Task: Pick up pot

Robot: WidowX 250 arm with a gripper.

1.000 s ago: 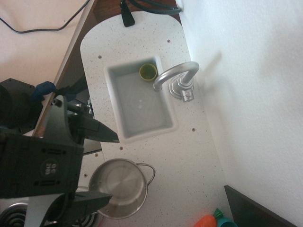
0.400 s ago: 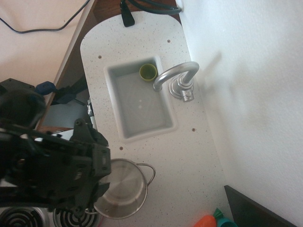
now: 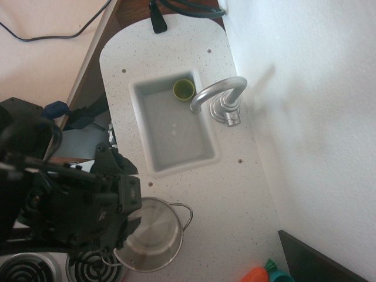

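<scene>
The pot (image 3: 157, 234) is round, shiny silver metal and stands upright on the white speckled counter, in front of the sink. One wire loop handle (image 3: 187, 214) sticks out on its right side. My gripper (image 3: 119, 222) is a bulky black body right over the pot's left rim, hiding that side. Its fingers point down and partly show, apart, at the body's right end, but I cannot tell whether they are touching the pot.
The white sink (image 3: 140, 117) holds a small yellow-green cup (image 3: 184, 89) in its far corner, under the silver faucet (image 3: 220, 97). Stove burners (image 3: 23, 271) lie at bottom left. An orange toy carrot (image 3: 258, 275) is at the bottom edge. A wall runs along the right.
The gripper had open fingers visible left of the pot; it has turned downward and moved over the pot's left rim, partly hiding the fingers. The pot has not moved.
</scene>
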